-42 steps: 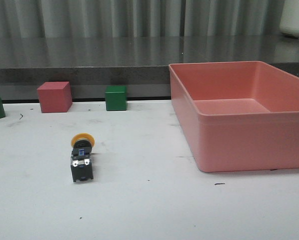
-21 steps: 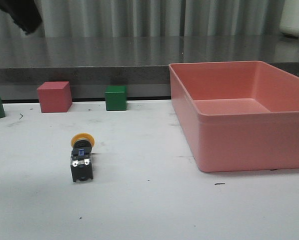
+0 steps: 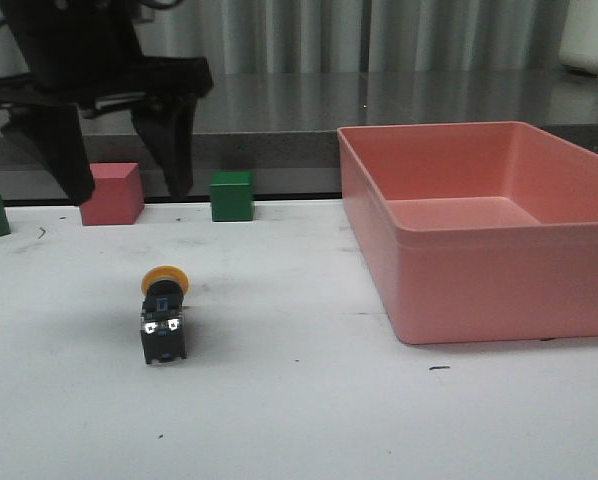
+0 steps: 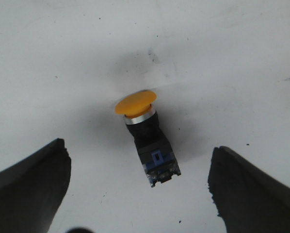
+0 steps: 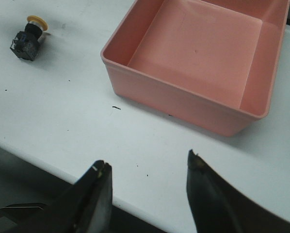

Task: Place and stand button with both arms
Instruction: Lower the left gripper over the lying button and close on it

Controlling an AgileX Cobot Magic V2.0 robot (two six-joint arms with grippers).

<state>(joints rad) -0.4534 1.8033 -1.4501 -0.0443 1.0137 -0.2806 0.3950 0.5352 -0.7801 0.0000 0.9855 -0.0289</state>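
The button (image 3: 163,318) lies on its side on the white table (image 3: 299,420), left of centre; its yellow mushroom cap points far, its black body with blue and metal terminals points near. No legible writing shows. The left gripper (image 3: 124,150) hangs above and beyond it, jaws wide, touching nothing. The right gripper (image 5: 147,194), also spread and empty, sits over the near table edge. Bare tabletop separates the button from the pink bin (image 3: 479,235) at right.

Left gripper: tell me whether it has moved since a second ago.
Yes. The left gripper, absent from the front view a second ago, has come down from the upper left and now hangs open in front of the red cube, behind the button.
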